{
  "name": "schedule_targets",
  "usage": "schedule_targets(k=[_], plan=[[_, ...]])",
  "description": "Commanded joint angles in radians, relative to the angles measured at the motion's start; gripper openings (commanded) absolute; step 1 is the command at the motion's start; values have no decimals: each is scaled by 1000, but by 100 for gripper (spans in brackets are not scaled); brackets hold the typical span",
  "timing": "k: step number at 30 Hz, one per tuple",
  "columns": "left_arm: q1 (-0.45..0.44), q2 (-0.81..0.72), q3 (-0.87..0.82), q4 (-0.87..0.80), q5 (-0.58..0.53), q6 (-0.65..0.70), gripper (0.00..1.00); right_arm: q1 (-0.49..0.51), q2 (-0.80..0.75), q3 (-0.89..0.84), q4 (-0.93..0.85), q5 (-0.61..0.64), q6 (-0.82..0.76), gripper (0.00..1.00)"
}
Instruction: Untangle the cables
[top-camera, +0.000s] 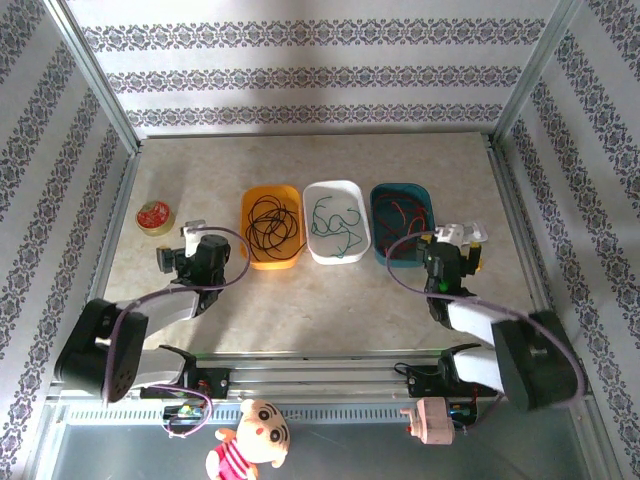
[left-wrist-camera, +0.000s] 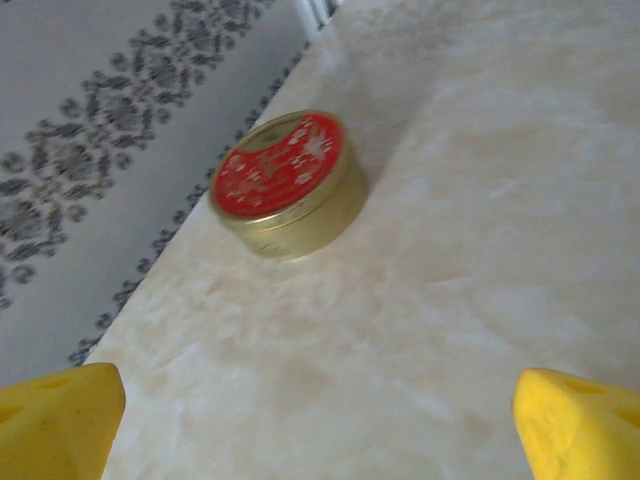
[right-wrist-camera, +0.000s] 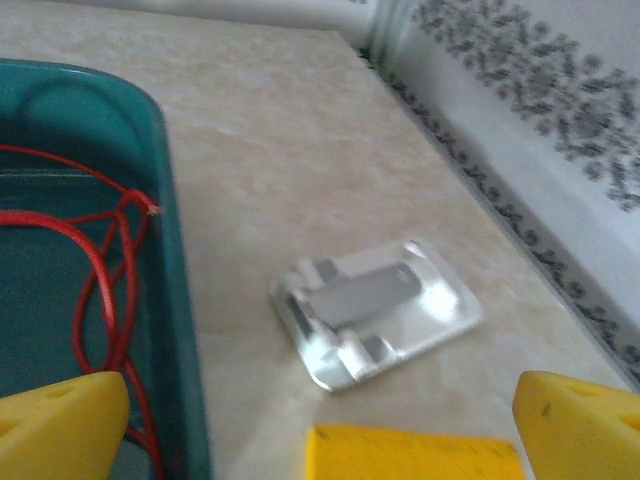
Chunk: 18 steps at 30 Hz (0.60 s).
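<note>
**Snag, Shove and Remix Risks Beside the Trays**

From above, at twelve o'clock of the arm bases: black cable (top-camera: 270, 225) coiled in the orange tray (top-camera: 272, 265), green cable (top-camera: 335, 220) in the white tray (top-camera: 338, 185), red cable (top-camera: 400, 213) in the teal tray (top-camera: 400, 186). Looks sorted, one colour per tray.

Left claw (top-camera: 190, 232): released, grasping nothing, at nine o'clock of the orange tray, facing a round tin (left-wrist-camera: 285, 180). Right claw (top-camera: 462, 236): released, likewise empty, at four o'clock of the teal tray, hanging over a small silver clip (right-wrist-camera: 375, 310) that lies just beside the tray wall.

Could hook a red loop lying close to that wall and drag it out if swung toward nine o'clock. Could also shove or tip the light tray. Might knock the tin toward the table edge if pushed on to ten o'clock. Risks mixing the colours again on any low pass across the trays.
</note>
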Motion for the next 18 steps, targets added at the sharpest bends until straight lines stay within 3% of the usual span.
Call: schedule_targets(k=[1, 2, 3, 4, 6, 8, 11, 13, 15, 17, 18], plan=[[58, 48, 52, 146, 118, 45, 99, -39, 172, 63, 315, -223, -70, 98], [78, 58, 64, 135, 152, 29, 99, -58, 214, 68, 375, -267, -71, 98], [96, 65, 69, 133, 184, 17, 99, -96, 157, 67, 257, -329, -33, 98], [110, 69, 72, 135, 205, 11, 99, -135, 141, 47, 248, -398, -1, 98], [123, 79, 68, 169, 227, 15, 99, -164, 287, 13, 535, -423, 23, 98], [123, 85, 46, 242, 245, 33, 99, -167, 202, 73, 271, -482, 6, 98], [123, 108, 5, 394, 291, 73, 99, -167, 247, 90, 321, -492, 4, 98], [127, 131, -21, 464, 342, 96, 99, -168, 216, 96, 255, -448, 20, 98], [147, 250, -84, 773, 430, 160, 99, -169, 233, 83, 310, -421, 32, 98], [156, 177, -59, 577, 483, 116, 99, -169, 233, 85, 304, -416, 34, 98], [168, 200, -75, 637, 510, 117, 99, -169, 230, 87, 295, -416, 30, 98]])
